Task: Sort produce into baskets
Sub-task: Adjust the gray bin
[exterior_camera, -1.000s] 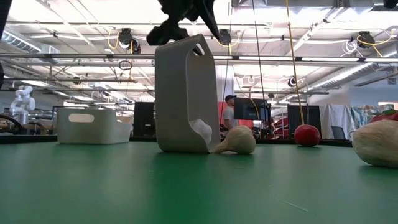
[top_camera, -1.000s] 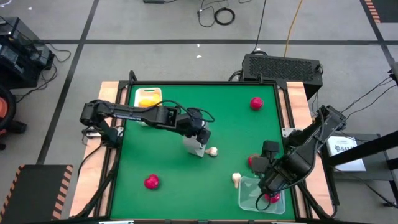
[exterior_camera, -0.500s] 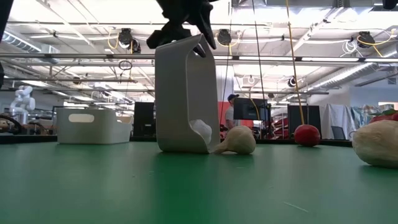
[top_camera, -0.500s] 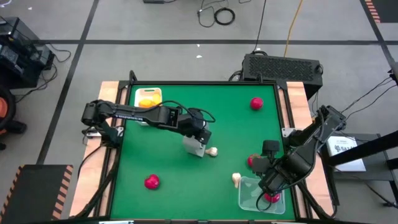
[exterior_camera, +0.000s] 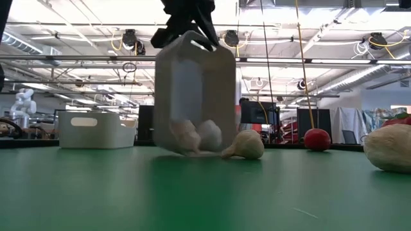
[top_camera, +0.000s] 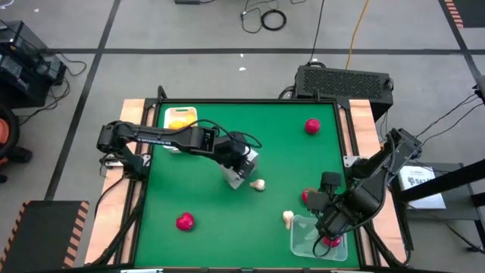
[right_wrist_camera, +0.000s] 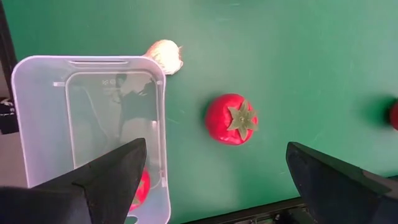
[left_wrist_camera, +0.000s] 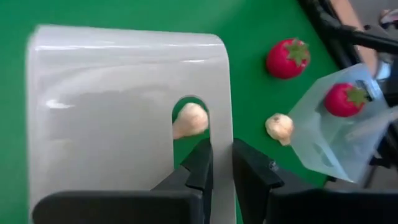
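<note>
A: Any labels readable? None can be made out.

B: Mid-table, a tipped white basket (top_camera: 241, 168) is pinched by the left gripper (top_camera: 244, 155), garlic (exterior_camera: 187, 136) inside. At 4 o'clock, the right gripper (top_camera: 327, 231) is spread wide over a clear basket (top_camera: 306, 241).

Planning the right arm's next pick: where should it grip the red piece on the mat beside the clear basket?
Grip the red piece across its round body, coming straight down. It lies alone, green top up, apart from the clear basket, so the right end effector has room.

Left arm is reaching across mid-table, left gripper (top_camera: 244, 158) pinching closed. Right arm is folding near the table's right edge, right gripper (top_camera: 327, 231) spread wide.
</note>
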Controlling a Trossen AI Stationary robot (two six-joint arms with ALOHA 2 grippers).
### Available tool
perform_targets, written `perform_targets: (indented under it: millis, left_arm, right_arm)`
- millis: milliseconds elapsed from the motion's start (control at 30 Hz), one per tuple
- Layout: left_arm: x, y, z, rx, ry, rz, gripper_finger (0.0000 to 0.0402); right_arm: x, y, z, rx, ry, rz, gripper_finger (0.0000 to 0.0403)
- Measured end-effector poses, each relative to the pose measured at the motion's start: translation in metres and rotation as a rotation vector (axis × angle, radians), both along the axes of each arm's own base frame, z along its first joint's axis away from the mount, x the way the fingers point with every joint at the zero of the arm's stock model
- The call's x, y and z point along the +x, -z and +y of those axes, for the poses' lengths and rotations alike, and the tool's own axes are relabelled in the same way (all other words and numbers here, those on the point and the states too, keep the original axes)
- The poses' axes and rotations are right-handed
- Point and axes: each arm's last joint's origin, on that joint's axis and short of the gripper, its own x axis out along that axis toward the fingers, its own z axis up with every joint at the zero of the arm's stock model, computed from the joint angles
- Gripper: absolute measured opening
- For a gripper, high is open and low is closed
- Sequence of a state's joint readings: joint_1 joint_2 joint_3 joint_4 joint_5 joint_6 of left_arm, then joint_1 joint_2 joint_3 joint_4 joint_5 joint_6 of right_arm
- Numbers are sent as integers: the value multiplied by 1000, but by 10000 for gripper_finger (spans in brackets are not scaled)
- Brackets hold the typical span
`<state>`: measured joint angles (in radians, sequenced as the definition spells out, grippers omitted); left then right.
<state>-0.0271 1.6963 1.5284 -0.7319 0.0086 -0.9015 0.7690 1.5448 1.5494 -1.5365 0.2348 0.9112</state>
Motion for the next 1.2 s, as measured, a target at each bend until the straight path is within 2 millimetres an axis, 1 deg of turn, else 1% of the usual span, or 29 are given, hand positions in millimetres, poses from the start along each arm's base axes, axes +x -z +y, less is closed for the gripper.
perform_targets:
  millis: [200,333,567,667,800,900,1033,1200]
  left_arm:
    - [-15,-20,24,-34,21,-47,51]
    - [-26,-29,45,-119,72,-65,50]
    - [-37,-32,89,-316,192,-130,50]
    - [-43,-30,108,-369,220,-144,50]
    - [-54,-27,134,-420,207,-158,49]
    - [-63,-21,151,-467,194,-143,49]
    - [-63,-8,165,-580,247,-164,49]
    - [-48,13,169,-761,399,-247,48]
  right_arm:
    - [-3,0,5,18,15,-15,377]
    - [-4,0,9,40,29,-33,377]
    - [-7,-1,18,86,55,-69,377]
    - [-8,-1,22,107,80,-84,377]
    - [-12,-1,27,136,110,-99,377]
    - [-15,-1,30,149,129,-104,377]
    - [-17,-1,33,159,148,-107,377]
    - [-17,-1,33,166,176,-109,377]
